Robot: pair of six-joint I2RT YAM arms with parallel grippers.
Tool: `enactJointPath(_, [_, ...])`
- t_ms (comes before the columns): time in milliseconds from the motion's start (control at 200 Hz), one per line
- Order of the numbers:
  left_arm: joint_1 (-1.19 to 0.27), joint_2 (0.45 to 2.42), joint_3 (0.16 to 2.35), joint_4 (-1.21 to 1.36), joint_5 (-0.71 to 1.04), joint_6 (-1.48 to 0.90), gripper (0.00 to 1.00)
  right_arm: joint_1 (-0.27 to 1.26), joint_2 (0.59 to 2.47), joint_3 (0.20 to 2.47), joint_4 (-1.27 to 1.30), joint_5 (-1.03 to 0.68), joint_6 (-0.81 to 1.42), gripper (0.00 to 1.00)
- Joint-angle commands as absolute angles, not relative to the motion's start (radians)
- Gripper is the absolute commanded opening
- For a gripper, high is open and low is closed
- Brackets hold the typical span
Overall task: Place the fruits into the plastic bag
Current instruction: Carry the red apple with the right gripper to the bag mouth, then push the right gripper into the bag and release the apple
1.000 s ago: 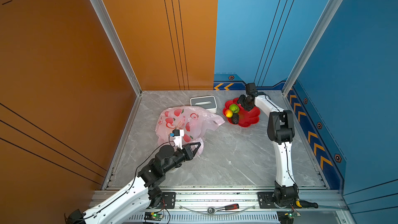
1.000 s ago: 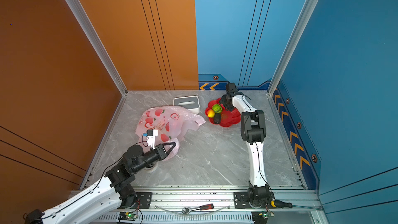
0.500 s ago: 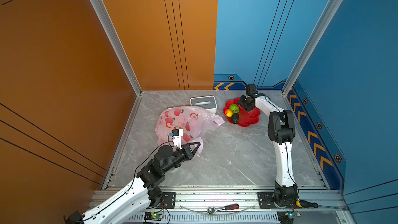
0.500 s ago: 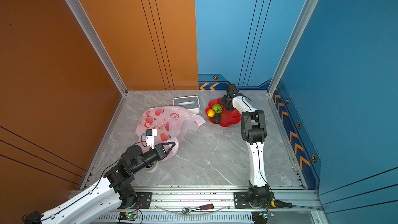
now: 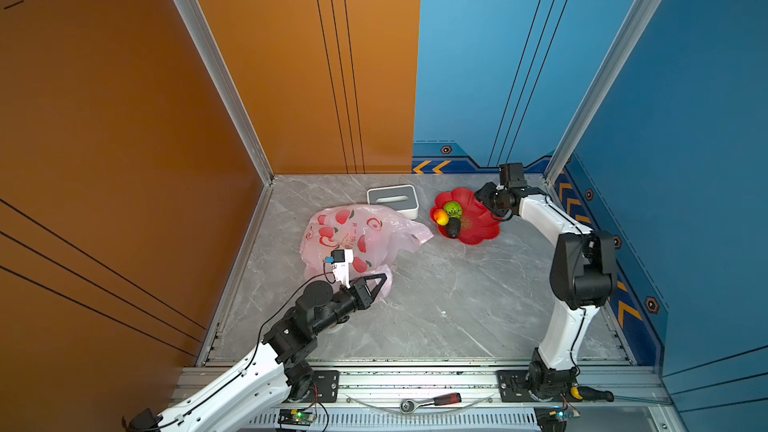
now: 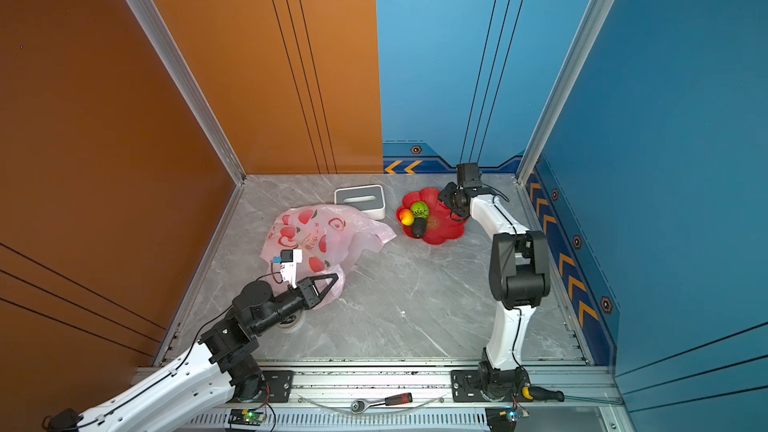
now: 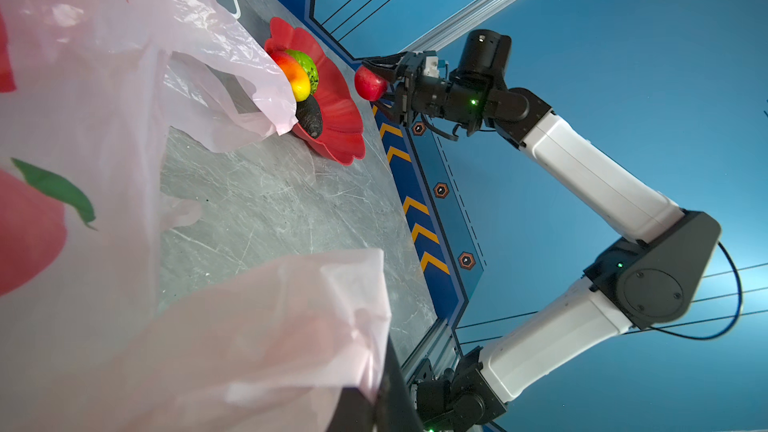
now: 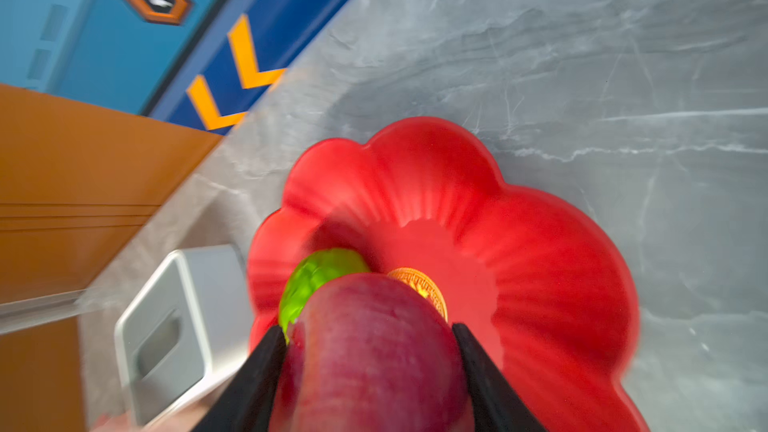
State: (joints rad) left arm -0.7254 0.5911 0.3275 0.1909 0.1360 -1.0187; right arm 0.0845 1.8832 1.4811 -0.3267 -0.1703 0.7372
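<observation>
— Right pincer point(image 8: 365, 327) has closed in a little and come up off the red dish point(image 5: 478, 231). It's clamped on the pink-red fruit point(image 7: 370, 84), just above the rim. Left arm hasn't budged.

— And the left pincer point(image 5: 383, 279)?

— Shut, pinching a fold of the plastic bag point(image 5: 353, 230), which lies slumped on the worktop point(image 5: 436, 297), just beside the dish.

— What's left in the dish?

— Green fruit point(image 5: 453, 209), yellow-red fruit point(image 5: 440, 216), dark avocado point(image 5: 454, 228), all touching one another.

— How'll that held fruit handle?

— Light, hard and glossy, I'd guess, so it may squirt out. The jaws sit across its widest part, which looks right. The bag's the tricky bit: thin, limp film, best held by the rim of its mouth so it gapes.
</observation>
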Motion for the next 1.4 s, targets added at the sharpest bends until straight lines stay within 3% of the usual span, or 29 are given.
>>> enactJointPath(0, [-0.715, 0.575, 0.313, 0.212, 0.152, -1.022, 0.0, 0.092, 1.784, 1.387, -0.272, -0.284, 0.746, 0.49])
enactJointPath(195, [-0.715, 0.584, 0.318, 0.22, 0.152, -1.019, 0.0, 0.176, 1.647, 1.274, -0.279, -0.475, 0.734, 0.49])
enactJointPath(451, [-0.718, 0.599, 0.331, 0.231, 0.159, -1.011, 0.0, 0.416, 1.605, 1.163, -0.251, -0.611, 0.75, 0.49])
enactJointPath(656, [-0.721, 0.601, 0.335, 0.233, 0.16, -1.008, 0.0, 0.584, 1.711, 1.16, -0.137, -0.652, 0.82, 0.49])
enactJointPath(976, [-0.726, 0.595, 0.339, 0.237, 0.163, -1.005, 0.0, 0.726, 1.937, 1.286, -0.02, -0.725, 0.925, 0.49])
enactJointPath(1397, [-0.755, 0.601, 0.343, 0.238, 0.157, -0.997, 0.0, 0.756, 2.1, 1.472, 0.017, -0.723, 0.984, 0.49])
